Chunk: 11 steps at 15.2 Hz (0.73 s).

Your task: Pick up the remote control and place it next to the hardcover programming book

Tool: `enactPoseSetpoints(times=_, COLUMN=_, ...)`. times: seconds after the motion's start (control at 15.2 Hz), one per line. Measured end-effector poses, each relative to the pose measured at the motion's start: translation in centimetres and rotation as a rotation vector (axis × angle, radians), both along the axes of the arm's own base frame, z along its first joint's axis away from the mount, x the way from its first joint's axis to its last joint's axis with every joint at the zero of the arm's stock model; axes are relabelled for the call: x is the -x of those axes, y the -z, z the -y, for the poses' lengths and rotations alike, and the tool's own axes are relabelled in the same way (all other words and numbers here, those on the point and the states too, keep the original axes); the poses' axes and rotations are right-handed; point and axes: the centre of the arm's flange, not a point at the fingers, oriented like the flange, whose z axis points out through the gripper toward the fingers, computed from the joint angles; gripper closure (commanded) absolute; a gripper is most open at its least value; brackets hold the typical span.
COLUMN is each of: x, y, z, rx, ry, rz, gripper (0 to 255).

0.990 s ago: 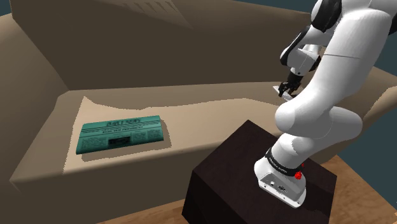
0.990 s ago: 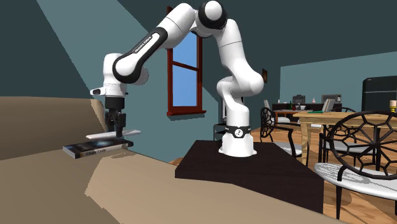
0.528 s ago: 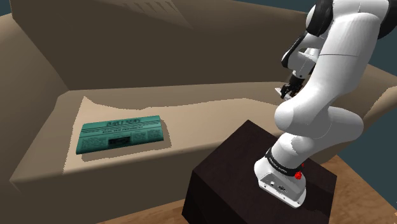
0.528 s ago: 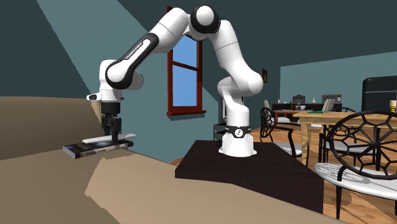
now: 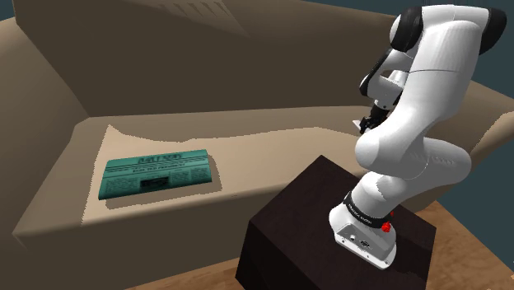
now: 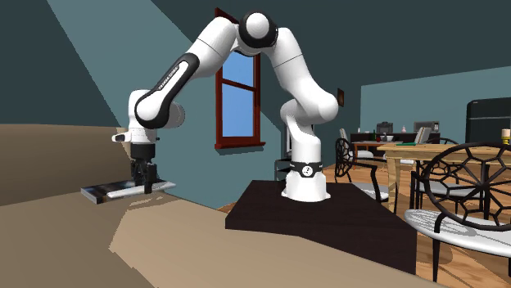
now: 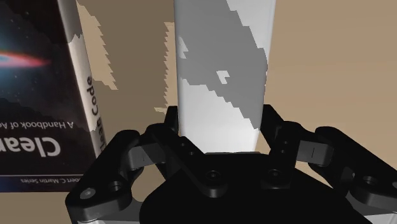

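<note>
Grey-white slab-shaped remote control (image 7: 222, 70), clamped by the black two-finger gripper (image 7: 222, 137), hangs just beside the dark hardcover book (image 7: 38, 95); placing appears in hand, so next open the jaws and lift clear.

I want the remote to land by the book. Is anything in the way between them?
Nothing visible is. The gripper clasps the pale grey remote. Just bare tan sofa cushion shows between the remote and the Clean Code book lying beside it.
</note>
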Motion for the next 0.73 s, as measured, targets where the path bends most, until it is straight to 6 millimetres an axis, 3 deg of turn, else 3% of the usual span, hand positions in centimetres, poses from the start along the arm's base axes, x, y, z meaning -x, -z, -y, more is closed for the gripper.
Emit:
enactPoseSetpoints(times=0.2, x=0.02, y=1.24, z=0.03, rx=0.000, ry=0.000, rz=0.000, gripper=255)
enactPoseSetpoints(times=0.53, x=-0.01, y=1.47, z=0.02, rx=0.000, ry=0.000, rz=0.000, gripper=255)
enactPoseSetpoints(times=0.59, x=-0.01, y=1.48, z=0.02, rx=0.000, ry=0.000, rz=0.000, gripper=0)
enactPoseSetpoints(times=0.73, x=-0.01, y=1.47, z=0.02, rx=0.000, ry=0.000, rz=0.000, gripper=0)
